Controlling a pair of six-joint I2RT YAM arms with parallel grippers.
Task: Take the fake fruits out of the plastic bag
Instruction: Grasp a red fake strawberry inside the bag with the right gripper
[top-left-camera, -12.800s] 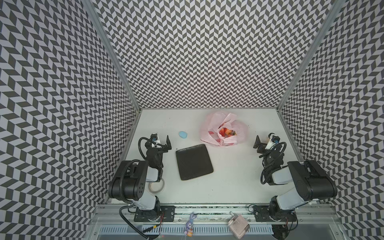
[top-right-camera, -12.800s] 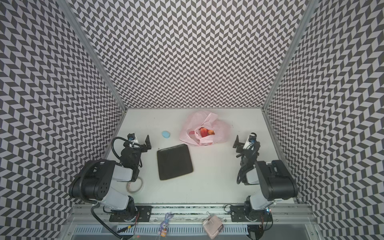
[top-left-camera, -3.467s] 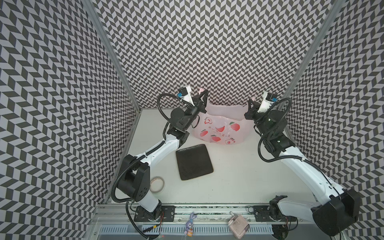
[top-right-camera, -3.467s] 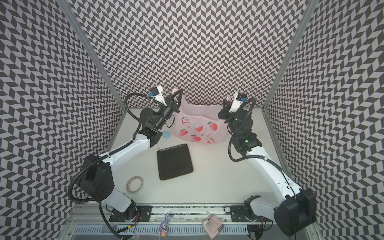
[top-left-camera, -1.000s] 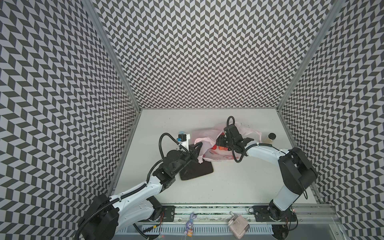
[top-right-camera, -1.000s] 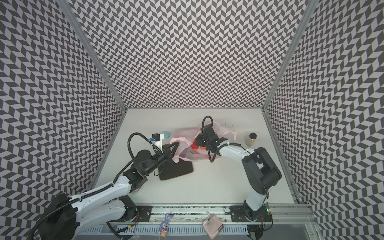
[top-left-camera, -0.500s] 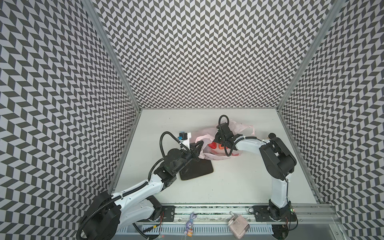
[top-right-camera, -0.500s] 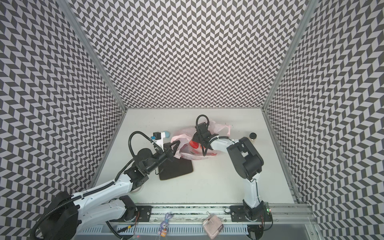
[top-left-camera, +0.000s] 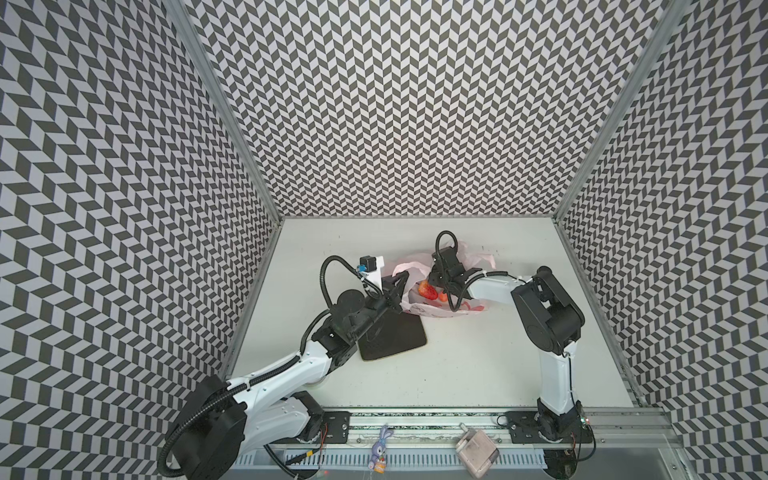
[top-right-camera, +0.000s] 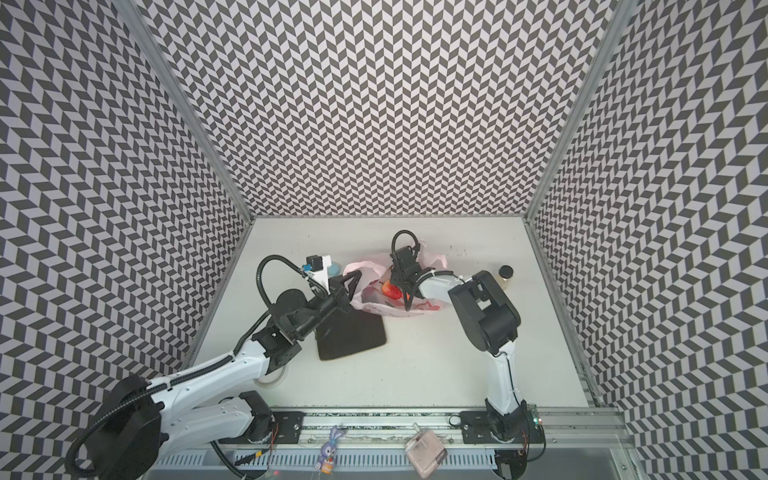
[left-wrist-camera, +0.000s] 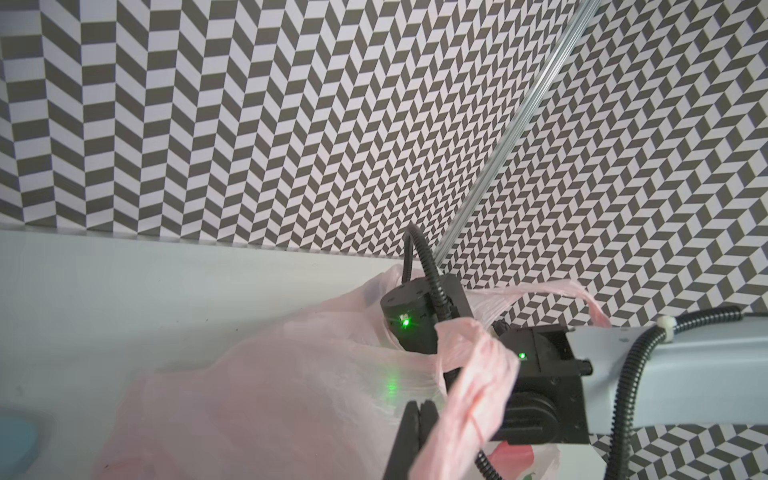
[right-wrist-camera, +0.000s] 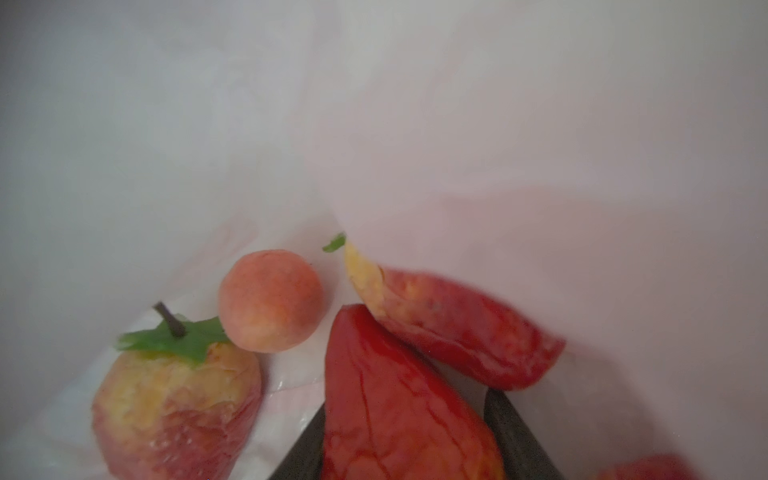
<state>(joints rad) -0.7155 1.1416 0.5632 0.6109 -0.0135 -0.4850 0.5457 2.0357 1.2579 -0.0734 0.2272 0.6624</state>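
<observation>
Desk (top-left-camera: 478, 365) of pale grey fills the lower middle of both top views, walled in by chevron panels. The plastic bag (top-left-camera: 417, 308) (top-right-camera: 374, 307) lies crumpled on it a little below frame centre, its mouth gaping toward the left. Touching the bag's lower left edge is a dark square plate (top-left-camera: 395, 343) (top-right-camera: 353, 338).

The left pincer (top-left-camera: 404, 277) (top-right-camera: 355, 276) reaches in from the lower left above the plate and is closed tight on the bag's rim. In the left wrist view its two black fingers (left-wrist-camera: 409, 419) lie pressed together, with a twisted strip of pink film (left-wrist-camera: 270, 395) running just beside them.

The right arm comes in from the right side of the frame, and the right pincer (top-left-camera: 436, 286) (top-right-camera: 400, 291) is pushed down into the bag's mouth. A strawberry (top-left-camera: 428, 289) (top-right-camera: 390, 289) and a small orange ball (top-left-camera: 443, 296) show there, just beside it.

All the fake fruits that can be seen are inside the bag. The right wrist view looks along the bag's pink inner wall (right-wrist-camera: 498, 145). Here the right pincer (right-wrist-camera: 409, 415) stands half closed around a long red strawberry (right-wrist-camera: 386, 374), one dark finger against each flank. A second strawberry (right-wrist-camera: 449, 328) rests against the tip of the held one. A round peach ball (right-wrist-camera: 270, 301) lies near both and touches the green cap of a paler strawberry (right-wrist-camera: 174, 407).

A small dark-lidded jar (top-right-camera: 505, 276) stands on the desk well apart, toward the right wall.
</observation>
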